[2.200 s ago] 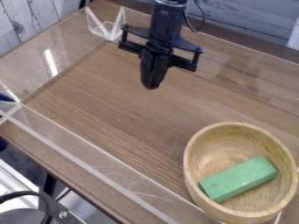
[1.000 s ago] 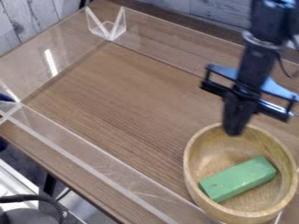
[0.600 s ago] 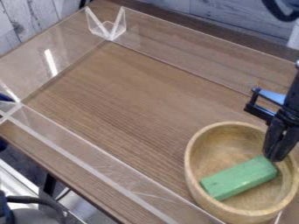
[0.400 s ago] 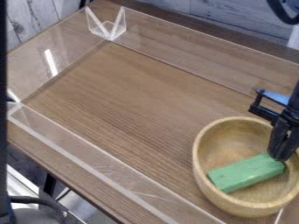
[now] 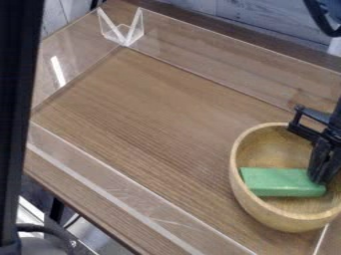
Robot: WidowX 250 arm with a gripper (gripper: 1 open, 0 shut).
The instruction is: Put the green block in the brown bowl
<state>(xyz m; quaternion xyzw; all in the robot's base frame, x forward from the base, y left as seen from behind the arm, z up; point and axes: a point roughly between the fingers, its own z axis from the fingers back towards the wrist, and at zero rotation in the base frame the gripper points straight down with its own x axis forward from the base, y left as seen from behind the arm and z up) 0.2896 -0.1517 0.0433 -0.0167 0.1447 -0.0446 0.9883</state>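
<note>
The brown bowl point(image 5: 262, 144) sits at the right front of the wooden table, partly cut off by the right edge of the picture. The green block point(image 5: 278, 182) lies inside it, lengthwise across the bowl's floor. My gripper point(image 5: 321, 171) reaches down at the right edge with its black fingers shut, the tip low inside the bowl by the block's right end. Whether the tip touches the block I cannot tell. Nothing shows between the fingers.
The wooden table point(image 5: 147, 110) is ringed by low clear plastic walls point(image 5: 94, 184). A small clear plastic stand point(image 5: 120, 27) is at the back left corner. A dark blurred upright bar point(image 5: 16, 110) covers the picture's left edge.
My gripper came across from the back to the right and sank into the bowl. The bowl slid right, and the block turned from slanted to level. A dark bar entered at left.
</note>
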